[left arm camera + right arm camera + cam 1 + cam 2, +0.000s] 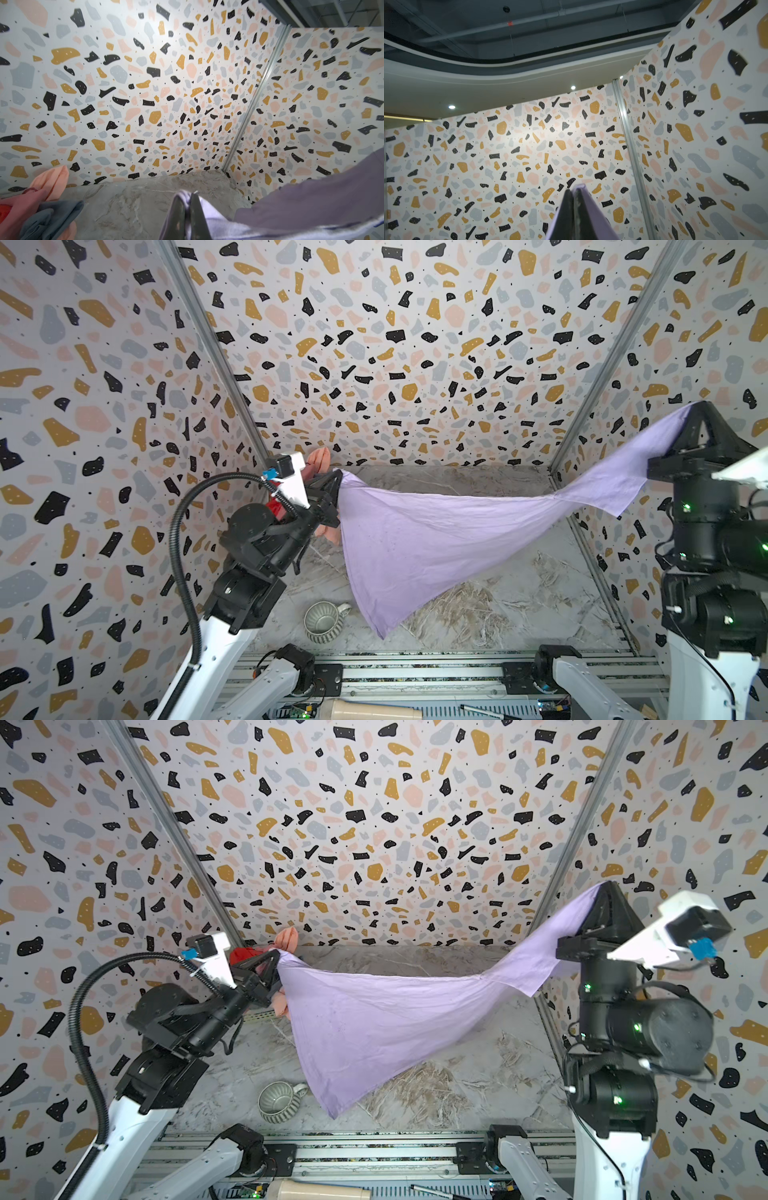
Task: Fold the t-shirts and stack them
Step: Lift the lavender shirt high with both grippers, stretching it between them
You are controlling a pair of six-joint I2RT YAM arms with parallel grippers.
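A lilac t-shirt hangs stretched in the air between my two grippers, its lowest corner drooping toward the table's front. In both top views my left gripper is shut on one corner at the back left, and my right gripper is shut on another, raised high on the right. In the wrist views lilac cloth is pinched in the left jaws and the right jaws. Behind the left gripper is a pile of peach, dusty pink, grey-blue and red t-shirts.
A ribbed grey-green mug stands on the marble table near the front, just left of the hanging shirt corner. Terrazzo-patterned walls close in the back and both sides. A metal rail with the arm bases runs along the front.
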